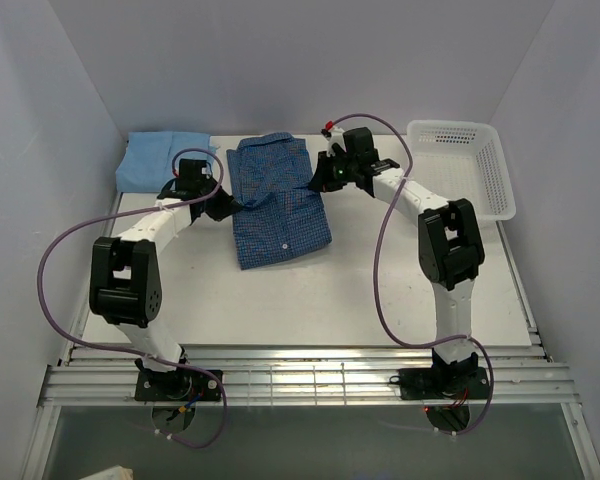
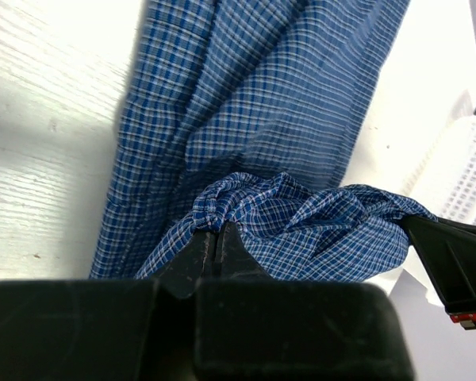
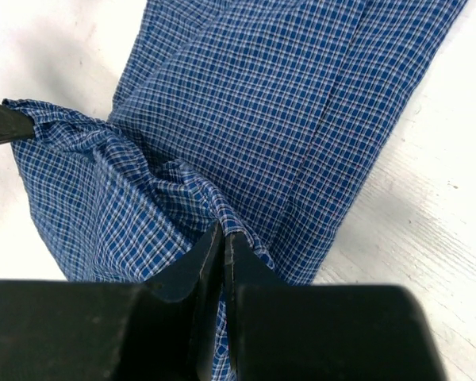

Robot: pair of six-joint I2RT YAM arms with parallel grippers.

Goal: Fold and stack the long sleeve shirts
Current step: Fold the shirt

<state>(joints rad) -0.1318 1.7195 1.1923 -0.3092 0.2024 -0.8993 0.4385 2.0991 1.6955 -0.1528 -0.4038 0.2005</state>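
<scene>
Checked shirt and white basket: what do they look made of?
The checked shirt looks like thin woven cloth, matte, probably cotton or a blend: the weave shows in the wrist views and it bunches into soft wrinkles. The white basket looks like rigid moulded plastic with a regular open mesh.

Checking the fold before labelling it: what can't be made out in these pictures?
- Top view: where the left gripper and right gripper pinch the checked shirt, hidden under their wrists.
- Wrist views: checked shirt's far end, cut by the top edge; light blue shirt out of frame.
- Left wrist: basket, cut by the right edge.
</scene>
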